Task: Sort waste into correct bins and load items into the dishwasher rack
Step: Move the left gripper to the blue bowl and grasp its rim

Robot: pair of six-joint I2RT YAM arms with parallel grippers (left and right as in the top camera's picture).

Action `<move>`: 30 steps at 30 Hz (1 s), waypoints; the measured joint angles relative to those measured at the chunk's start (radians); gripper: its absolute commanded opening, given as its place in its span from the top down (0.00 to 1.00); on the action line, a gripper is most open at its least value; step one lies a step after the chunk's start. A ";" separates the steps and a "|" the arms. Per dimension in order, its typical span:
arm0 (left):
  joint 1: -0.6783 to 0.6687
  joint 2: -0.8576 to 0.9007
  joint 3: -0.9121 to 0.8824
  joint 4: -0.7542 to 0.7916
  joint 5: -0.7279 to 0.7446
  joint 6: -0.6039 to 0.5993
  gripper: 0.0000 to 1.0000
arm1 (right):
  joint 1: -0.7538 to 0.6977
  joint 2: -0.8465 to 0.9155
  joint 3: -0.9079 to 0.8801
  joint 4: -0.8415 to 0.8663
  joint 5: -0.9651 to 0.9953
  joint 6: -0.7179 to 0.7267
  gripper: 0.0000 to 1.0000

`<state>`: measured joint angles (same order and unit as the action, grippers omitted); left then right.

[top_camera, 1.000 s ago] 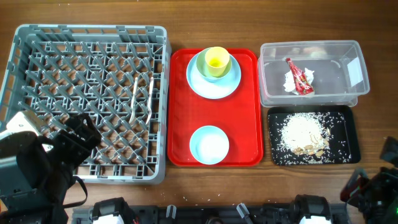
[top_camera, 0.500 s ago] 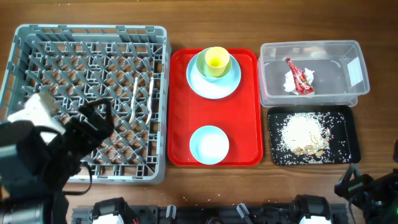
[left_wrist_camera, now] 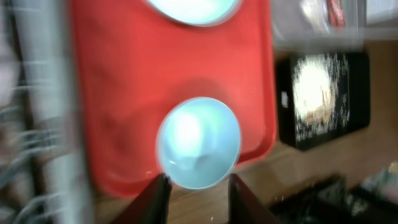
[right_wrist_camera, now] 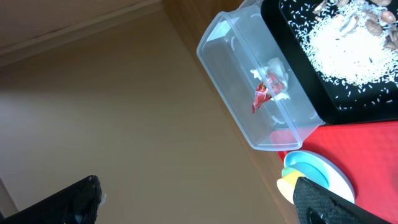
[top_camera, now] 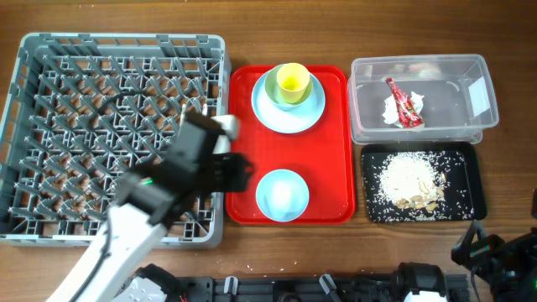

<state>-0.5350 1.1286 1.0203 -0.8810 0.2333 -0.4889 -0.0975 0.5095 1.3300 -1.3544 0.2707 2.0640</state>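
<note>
The small light blue bowl (top_camera: 282,195) sits upright on the near half of the red tray (top_camera: 336,143). My left gripper (top_camera: 243,174) hovers at that tray's left edge, just left of the bowl. In the left wrist view the bowl (left_wrist_camera: 198,142) lies just beyond my left gripper (left_wrist_camera: 196,196), whose jaws stand partly apart with only wooden table showing between them. The yellow-green cup (top_camera: 290,82) stands on the light blue plate (top_camera: 289,111). The red wrapper (top_camera: 403,102) and napkin (top_camera: 391,110) lie in the clear tub (top_camera: 419,69). Rice scraps (top_camera: 409,179) cover the black tray (top_camera: 470,168). My right gripper (right_wrist_camera: 202,199) is wide open and holds nothing.
The grey dishwasher rack (top_camera: 50,101) fills the left side; my left arm crosses its front right corner and hides most of the white cutlery (top_camera: 182,113) lying there. The right arm (top_camera: 499,252) is raised at the front right corner, to the right of the black tray.
My left arm has swung right from the rack's front left corner to the red tray beside the small bowl, and its jaws have narrowed. The right arm has turned slightly.
</note>
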 measured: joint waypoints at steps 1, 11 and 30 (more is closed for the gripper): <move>-0.070 0.050 0.000 0.064 -0.008 -0.005 0.62 | 0.000 0.000 0.000 0.000 0.000 0.000 0.00; -0.348 0.285 -0.002 0.281 -0.088 -0.018 0.74 | 0.000 0.000 0.000 0.000 0.000 0.000 0.00; -0.491 0.575 -0.002 0.279 -0.230 -0.018 0.86 | 0.000 0.000 0.000 0.000 0.000 0.000 0.00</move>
<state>-1.0260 1.7039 1.0187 -0.6018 0.0032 -0.5072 -0.0975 0.5095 1.3300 -1.3548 0.2707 2.0644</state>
